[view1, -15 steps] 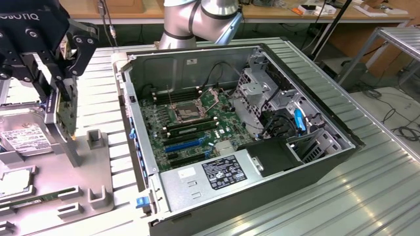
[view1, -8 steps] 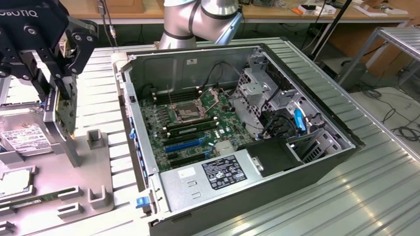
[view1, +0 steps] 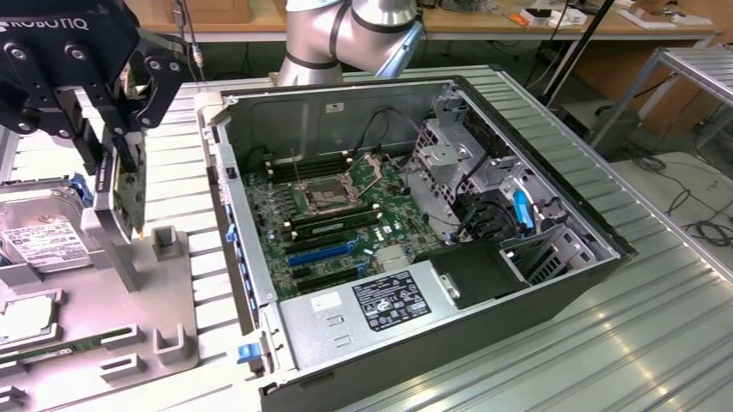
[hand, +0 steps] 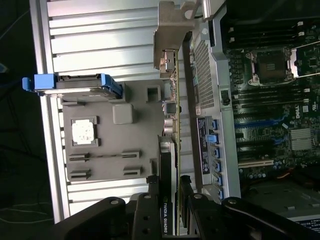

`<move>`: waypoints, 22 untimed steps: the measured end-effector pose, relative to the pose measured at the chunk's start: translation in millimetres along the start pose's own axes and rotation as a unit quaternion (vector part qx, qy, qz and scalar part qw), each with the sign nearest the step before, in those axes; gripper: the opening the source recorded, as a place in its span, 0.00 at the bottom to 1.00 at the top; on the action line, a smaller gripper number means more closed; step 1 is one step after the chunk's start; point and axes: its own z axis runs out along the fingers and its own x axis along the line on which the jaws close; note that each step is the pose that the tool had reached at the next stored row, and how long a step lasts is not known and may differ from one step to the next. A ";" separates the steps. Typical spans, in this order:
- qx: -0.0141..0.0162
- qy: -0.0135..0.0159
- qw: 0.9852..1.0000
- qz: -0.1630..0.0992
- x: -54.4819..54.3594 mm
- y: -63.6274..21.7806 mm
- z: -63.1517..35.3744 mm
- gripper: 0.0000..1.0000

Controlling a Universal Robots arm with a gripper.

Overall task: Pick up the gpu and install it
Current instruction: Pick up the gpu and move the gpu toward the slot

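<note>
The gpu (view1: 122, 196) stands on edge, a thin green board with a black cooler and a silver end bracket, over the grey parts tray (view1: 172, 292) at the exterior view's left. My gripper (view1: 112, 146) comes down from above and is shut on its upper edge. In the wrist view the gpu (hand: 172, 100) runs edge-on away from the gripper (hand: 170, 186), clamped between the black fingers (hand: 151, 195), with its bracket at the far end. I cannot tell whether its lower edge still touches the tray's stand (view1: 118, 249). The open computer case (view1: 246, 283) lies beside it.
The case's motherboard (view1: 332, 215) shows blue expansion slots (view1: 321, 254), a power supply (view1: 366, 305) and a drive cage (view1: 452, 159). The tray also carries a hard drive (view1: 40, 232), a processor chip (view1: 23, 319) and a memory stick (view1: 57, 352). Ribbed metal table (view1: 596, 343) surrounds everything.
</note>
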 end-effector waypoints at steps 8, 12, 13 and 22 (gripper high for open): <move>0.000 0.000 1.000 0.000 -0.8 0.1 0.0 0.27; 0.000 0.000 1.000 0.000 -0.8 0.1 0.0 0.27; 0.000 0.000 1.000 0.000 -0.8 0.1 0.0 0.27; 0.000 0.000 1.000 0.000 -14.2 1.4 0.4 0.27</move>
